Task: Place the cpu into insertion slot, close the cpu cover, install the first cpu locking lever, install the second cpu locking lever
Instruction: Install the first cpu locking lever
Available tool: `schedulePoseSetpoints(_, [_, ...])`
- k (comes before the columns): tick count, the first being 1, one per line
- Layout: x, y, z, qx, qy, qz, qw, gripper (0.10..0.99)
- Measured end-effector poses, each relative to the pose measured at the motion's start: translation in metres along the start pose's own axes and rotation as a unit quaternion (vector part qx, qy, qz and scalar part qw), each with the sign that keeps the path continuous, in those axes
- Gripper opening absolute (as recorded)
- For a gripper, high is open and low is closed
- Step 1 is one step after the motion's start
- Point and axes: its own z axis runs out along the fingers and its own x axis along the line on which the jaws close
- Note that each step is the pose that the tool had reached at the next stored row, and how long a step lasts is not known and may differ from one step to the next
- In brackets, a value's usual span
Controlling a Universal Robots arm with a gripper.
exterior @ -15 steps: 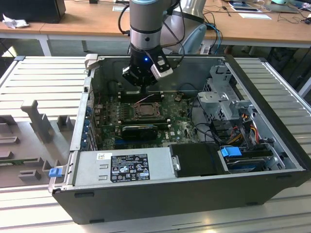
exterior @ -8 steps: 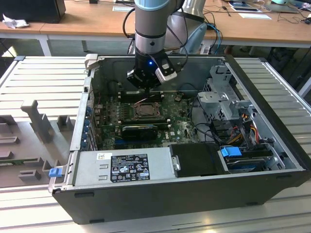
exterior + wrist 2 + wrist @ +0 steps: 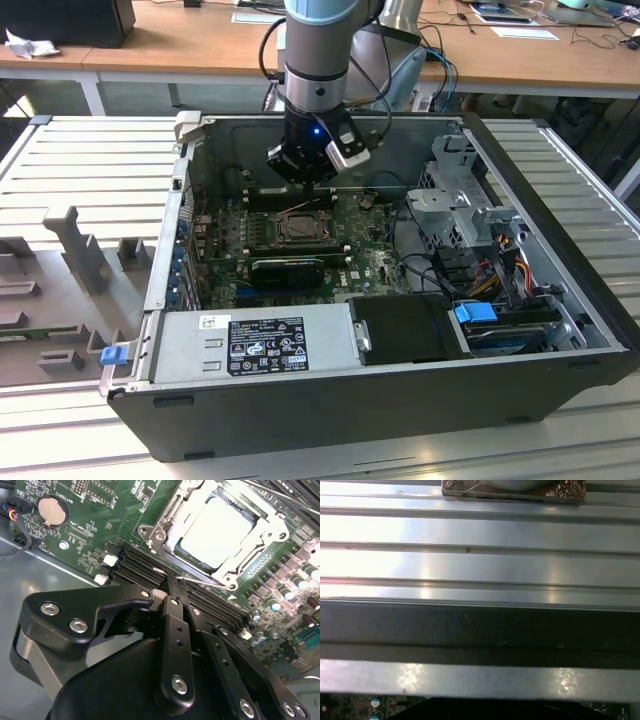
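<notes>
Lying in the insertion slot (image 3: 216,530) just beyond the clenched, empty jaws (image 3: 172,587), the cpu (image 3: 215,527) under the cpu cover (image 3: 165,527)

We've got the gripper (image 3: 175,587) front and center in the second wrist view, black fingers (image 3: 174,630) pressed together with no gap that we can see. Right at the fingertips there's a thin silvery locking lever (image 3: 205,582), though we can't tell if they actually touch it. Just past the tips sits the insertion slot (image 3: 167,517) with the cpu (image 3: 215,530) already lying flat in it, pale face up, and the cpu cover (image 3: 272,530) folded down around it like a frame. Between fingers and socket run the long black memory slots (image 3: 137,565). Off to one side, well apart, there's a round coin battery (image 3: 52,511) on the green motherboard (image 3: 115,510).
</notes>
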Motion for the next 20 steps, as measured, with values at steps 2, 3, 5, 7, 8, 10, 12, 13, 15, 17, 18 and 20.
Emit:
schedulePoseSetpoints(2, [-0.0009,-0.0003,0.0017,0.0,0.0,0.0,1.0,0.106])
schedulePoseSetpoints(3, [-0.0011,-0.0004,0.0027,0.0,-0.0001,-0.002,1.0,0.106])
schedulePoseSetpoints(5, [-0.0012,-0.0006,0.004,0.0,-0.0001,-0.003,1.0,0.106])
schedulePoseSetpoints(7, [-0.0018,-0.0009,0.0063,0.0,-0.0001,-0.003,1.0,0.106])
schedulePoseSetpoints(8, [-0.0021,-0.001,0.0075,0.0,-0.0001,-0.003,1.0,0.106])
schedulePoseSetpoints(10, [-0.0029,-0.0017,0.0108,0.0,-0.0001,-0.003,1.0,0.106])
schedulePoseSetpoints(12, [-0.0032,-0.0019,0.0117,0.0,-0.0001,-0.003,1.0,0.106])
schedulePoseSetpoints(13, [-0.0036,-0.0024,0.0121,0.0,-0.0001,-0.003,1.0,0.106])
schedulePoseSetpoints(15, [-0.004,-0.0029,0.0124,-0.0001,-0.0001,-0.003,1.0,0.106])
schedulePoseSetpoints(17, [-0.0041,-0.003,0.0128,0.0,-0.0001,-0.003,1.0,0.106])
schedulePoseSetpoints(18, [-0.0041,-0.003,0.0131,0.0,-0.0001,-0.003,1.0,0.106])
schedulePoseSetpoints(20, [-0.0042,-0.003,0.0136,0.0,-0.0001,-0.003,1.0,0.106])
